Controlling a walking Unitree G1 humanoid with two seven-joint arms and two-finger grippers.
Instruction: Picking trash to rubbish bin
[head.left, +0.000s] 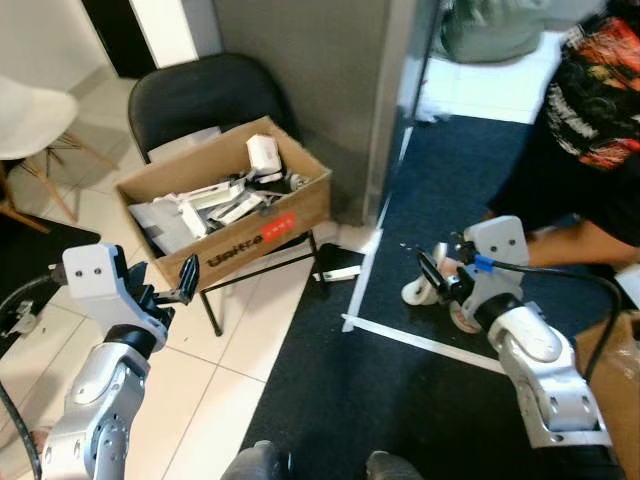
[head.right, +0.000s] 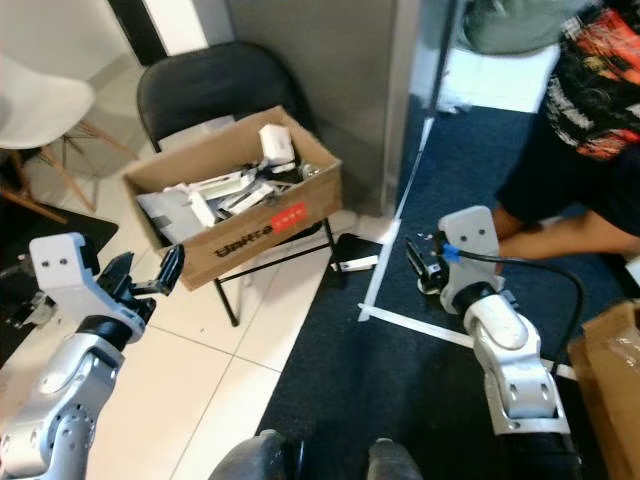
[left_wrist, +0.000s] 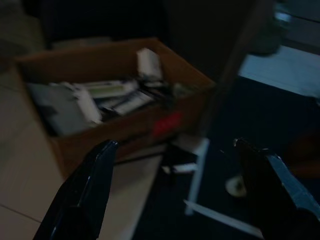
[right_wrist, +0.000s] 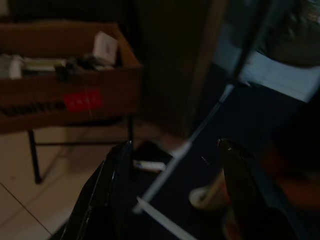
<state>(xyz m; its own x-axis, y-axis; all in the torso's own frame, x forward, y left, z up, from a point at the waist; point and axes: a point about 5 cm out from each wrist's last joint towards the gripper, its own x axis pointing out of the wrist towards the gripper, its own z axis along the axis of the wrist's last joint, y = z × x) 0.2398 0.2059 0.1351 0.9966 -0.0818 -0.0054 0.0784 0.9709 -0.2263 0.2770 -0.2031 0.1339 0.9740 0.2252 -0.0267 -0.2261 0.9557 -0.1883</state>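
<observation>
While both end effectors gape empty | left end effector faces cardboard box | right end effector over paper cup

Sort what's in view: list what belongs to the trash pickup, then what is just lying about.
For the job:
- cardboard box of discarded items on the black chair
- flat white packet on the floor under the box
- left hand, open

Lying about:
- white chair
- white tape line
- person

cardboard box | front wall | black lettering "Unitree" beside red label
</observation>
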